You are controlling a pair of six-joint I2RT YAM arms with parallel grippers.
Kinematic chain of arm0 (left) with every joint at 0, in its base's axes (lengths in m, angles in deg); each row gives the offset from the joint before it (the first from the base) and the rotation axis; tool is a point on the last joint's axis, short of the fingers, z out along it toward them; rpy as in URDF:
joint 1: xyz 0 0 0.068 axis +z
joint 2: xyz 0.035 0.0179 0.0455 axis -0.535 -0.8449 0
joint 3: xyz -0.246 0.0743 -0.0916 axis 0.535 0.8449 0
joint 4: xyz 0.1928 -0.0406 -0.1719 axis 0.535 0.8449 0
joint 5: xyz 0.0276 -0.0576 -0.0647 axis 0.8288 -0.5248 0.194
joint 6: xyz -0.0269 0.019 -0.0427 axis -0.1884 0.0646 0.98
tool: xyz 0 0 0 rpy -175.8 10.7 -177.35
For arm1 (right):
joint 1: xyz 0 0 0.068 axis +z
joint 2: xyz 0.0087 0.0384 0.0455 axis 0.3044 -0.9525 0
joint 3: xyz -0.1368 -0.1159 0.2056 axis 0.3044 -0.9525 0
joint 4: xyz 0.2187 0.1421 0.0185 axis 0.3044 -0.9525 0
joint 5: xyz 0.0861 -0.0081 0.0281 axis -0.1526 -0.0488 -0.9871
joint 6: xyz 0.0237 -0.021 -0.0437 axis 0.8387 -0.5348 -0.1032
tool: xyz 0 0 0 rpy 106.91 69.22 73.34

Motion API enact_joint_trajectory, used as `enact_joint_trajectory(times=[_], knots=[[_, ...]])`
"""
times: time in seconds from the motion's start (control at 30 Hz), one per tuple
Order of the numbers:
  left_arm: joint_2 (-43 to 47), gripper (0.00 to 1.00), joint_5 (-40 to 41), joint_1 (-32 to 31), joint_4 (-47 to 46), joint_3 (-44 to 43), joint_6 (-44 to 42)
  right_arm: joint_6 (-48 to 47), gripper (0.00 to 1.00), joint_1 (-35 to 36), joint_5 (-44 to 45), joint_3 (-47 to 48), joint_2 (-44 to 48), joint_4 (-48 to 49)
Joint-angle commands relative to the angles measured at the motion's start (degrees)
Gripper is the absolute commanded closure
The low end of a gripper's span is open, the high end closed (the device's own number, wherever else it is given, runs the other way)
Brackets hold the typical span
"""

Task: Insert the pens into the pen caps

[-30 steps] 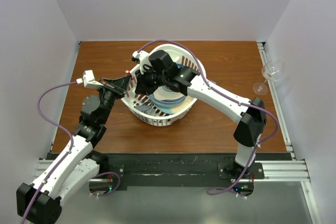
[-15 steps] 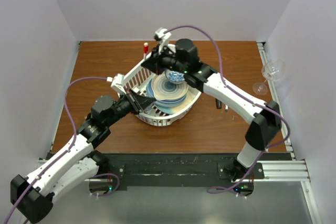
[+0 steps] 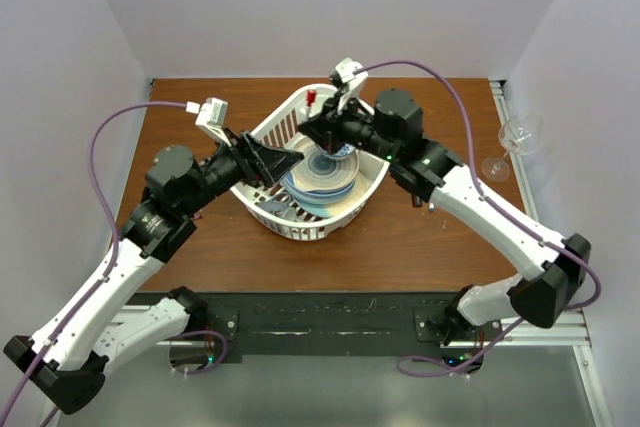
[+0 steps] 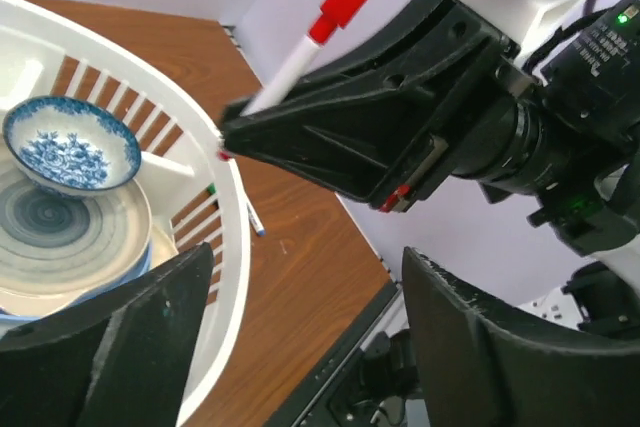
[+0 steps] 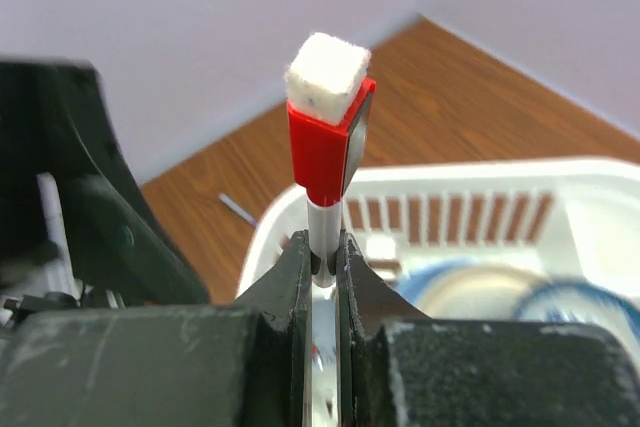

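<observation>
Toward the far edge of the wooden table (image 3: 400,247), over the white basket (image 3: 300,230), the right gripper (image 5: 320,247) clamps a red-ended white pen (image 4: 290,62). The left gripper (image 4: 308,257) gapes empty. Best to align the axes squarely before pushing.

Top external: high behind, looking down on bench (image 3: 200,122).
Left wrist: close, facing right arm (image 4: 520,137).
Right wrist: very close, along own jaws.
Shared: basket (image 3: 300,230), pen (image 4: 285,72).
</observation>
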Motion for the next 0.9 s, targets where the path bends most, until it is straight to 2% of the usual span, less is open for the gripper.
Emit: enact_joint_trajectory(times=[0.0,0.03,0.13,0.23,0.3,0.5,0.7,0.87], knots=[[0.7,0.12,5.8,0.2,8.1,-4.3,-7.3,1.9,1.0,-7.6,7.7,6.0,5.8,-23.2],[0.9,0.06,7.5,0.1,8.7,-4.0,-8.1,2.0,1.0,-9.4,7.7,6.3,6.5,-29.8],[2.5,0.02,12.0,0.2,11.0,-2.4,-8.9,0.7,1.0,-16.7,7.9,5.5,9.7,-40.6],[4.8,0.01,20.1,0.2,13.9,-0.2,-9.3,-1.5,1.0,-22.9,6.4,3.2,10.5,-47.4],[6.9,0.01,26.1,0.2,14.7,1.2,-10.2,-2.2,1.0,-26.5,5.1,-0.6,9.5,-48.4],[11.4,0.01,41.5,0.1,19.7,5.2,-10.3,0.7,1.0,-30.4,3.7,-11.4,4.7,-42.8],[12.3,0.02,48.5,0.2,24.7,7.2,-5.8,4.0,1.0,-30.8,2.7,-19.7,-2.2,-35.2],[11.7,0.03,50.9,0.3,27.7,9.7,0.6,5.1,0.99,-30.7,2.7,-22.0,-7.1,-29.3]])
